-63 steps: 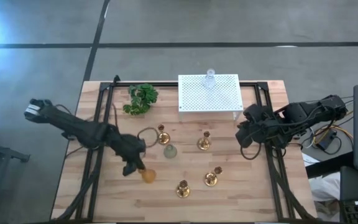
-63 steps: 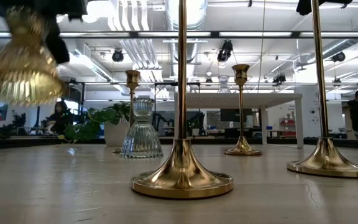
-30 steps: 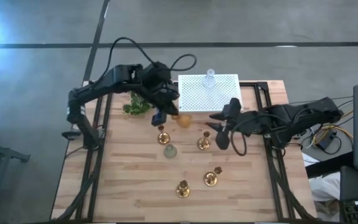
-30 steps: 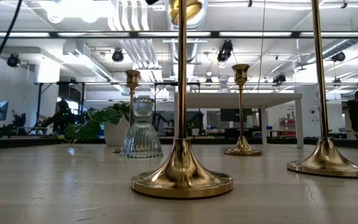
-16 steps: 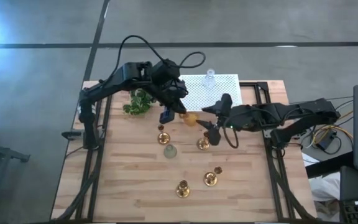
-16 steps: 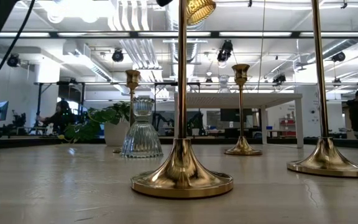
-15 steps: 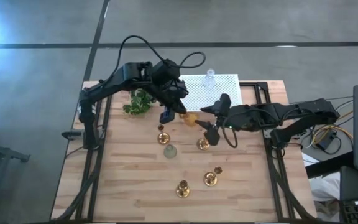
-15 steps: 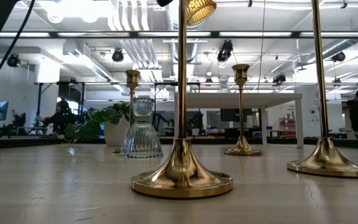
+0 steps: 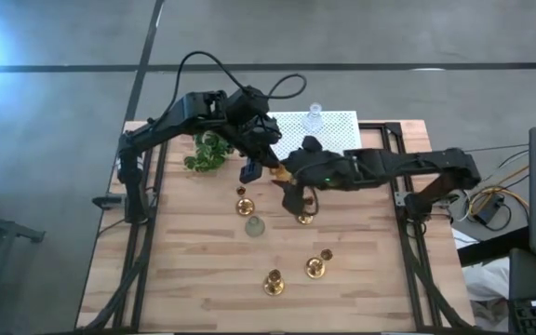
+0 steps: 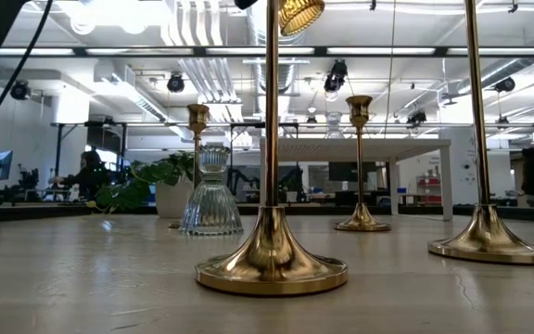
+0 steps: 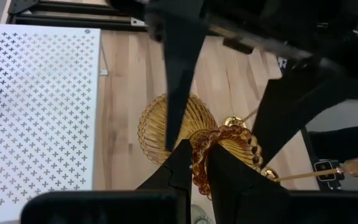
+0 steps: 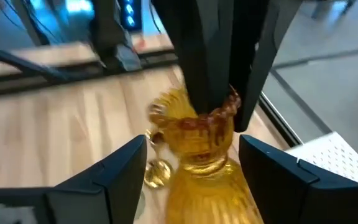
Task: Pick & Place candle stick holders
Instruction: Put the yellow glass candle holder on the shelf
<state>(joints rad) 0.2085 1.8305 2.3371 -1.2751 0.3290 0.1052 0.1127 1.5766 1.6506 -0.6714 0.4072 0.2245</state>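
Clamping the beaded rim of the amber glass holder (image 11: 224,142) between the fingers of the left gripper (image 11: 201,167), with the holder hanging in the air, clear of the bench (image 9: 184,279). Hovering, in the high view, just off the front left corner of the white perforated stand (image 9: 333,140), which is sitting at the bench's far edge. Showing in the low view only as a ribbed golden bulb (image 10: 300,14) high above the tall stems.

Reaching in from the bench's right side with the right gripper (image 12: 194,171), its two fingers (image 12: 120,171) spread wide on either side of the holder's ribbed body and closing on it. Meeting the left gripper (image 9: 266,160) above the middle of the bench, with the right gripper (image 9: 291,181) just beside it.

Standing on the wood nearer the front edge: four gold candlesticks, one (image 9: 244,204) beneath the left gripper, one (image 9: 304,218) partly hidden under the right gripper, and two more (image 9: 316,267) (image 9: 274,282) towards the front. Sitting between the first two, slightly nearer the front, the pale green glass holder (image 9: 254,225). Resting on top of the stand near its far edge, the clear glass holder (image 9: 314,115). Growing at the far left, just beside the stand, the green plant (image 9: 210,149)
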